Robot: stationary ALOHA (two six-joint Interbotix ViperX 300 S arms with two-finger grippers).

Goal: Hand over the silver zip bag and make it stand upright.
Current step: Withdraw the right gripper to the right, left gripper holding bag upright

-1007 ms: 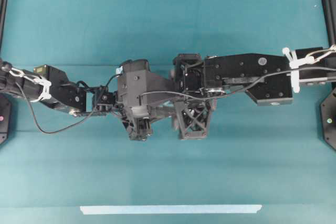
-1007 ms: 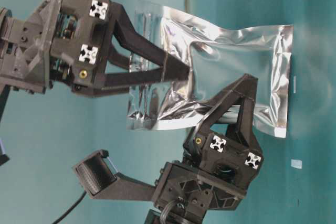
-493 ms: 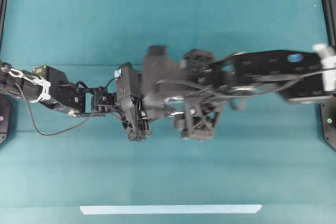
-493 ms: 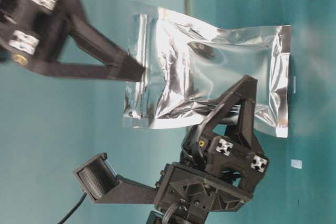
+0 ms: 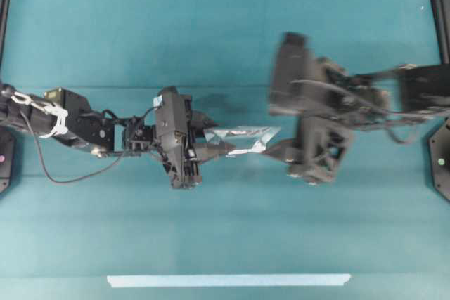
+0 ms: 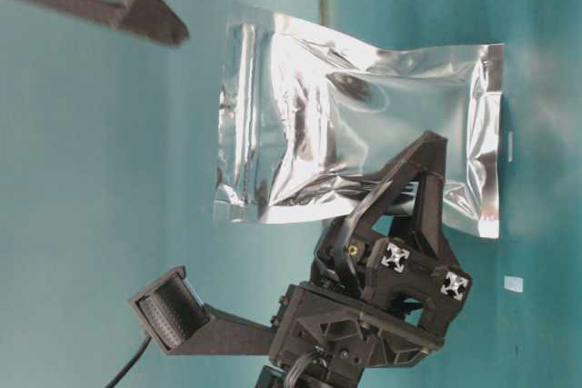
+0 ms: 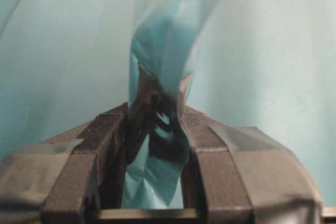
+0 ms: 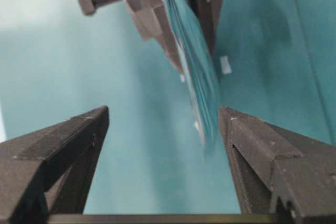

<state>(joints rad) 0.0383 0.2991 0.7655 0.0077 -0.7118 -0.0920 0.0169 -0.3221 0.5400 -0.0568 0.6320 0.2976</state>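
- One view only, the table-level, shows the bag (image 6: 355,134) face-on: crinkled silver foil w/ flat sealed borders; overhead it's a thin sliver (image 5: 242,138) on the bench (image 5: 225,230).
- Left claw (image 7: 155,124) clenched on bag's edge, holding it upright on the bench.
- Right claw (image 8: 163,124) released, spread wide; 1 s ago it gripped the bag, now it's apart.
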